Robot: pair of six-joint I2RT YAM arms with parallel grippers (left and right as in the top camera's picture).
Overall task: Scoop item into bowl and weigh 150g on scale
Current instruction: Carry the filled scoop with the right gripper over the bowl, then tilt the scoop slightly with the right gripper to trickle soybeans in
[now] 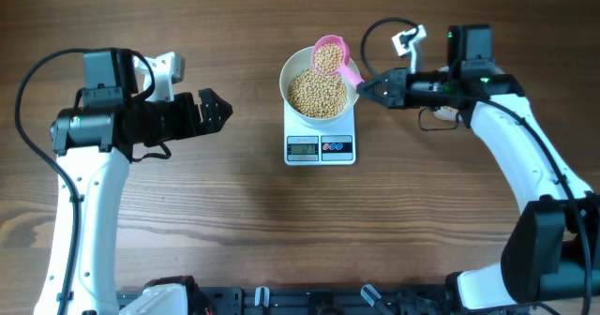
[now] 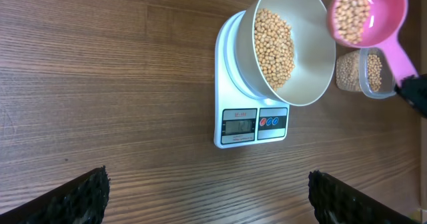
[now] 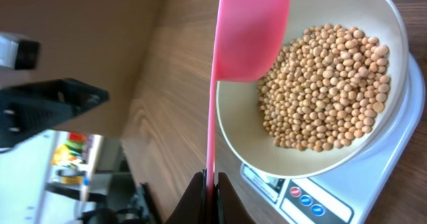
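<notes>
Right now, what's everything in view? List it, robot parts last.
beans: many, tan, piled in the bowl; some more in the scoop and the tub
bowl: 1, white, on the scale
scale: 1, white, mid-table
scoop: 1, pink, held above the bowl's rim
tub: 1, clear, on the table to the right of the bowl, partly behind the scoop
table: 1, brown wood, under everything
left gripper: 1, black, open and empty, left of the scale
right gripper: 1, black, shut on the scoop's handle
</notes>
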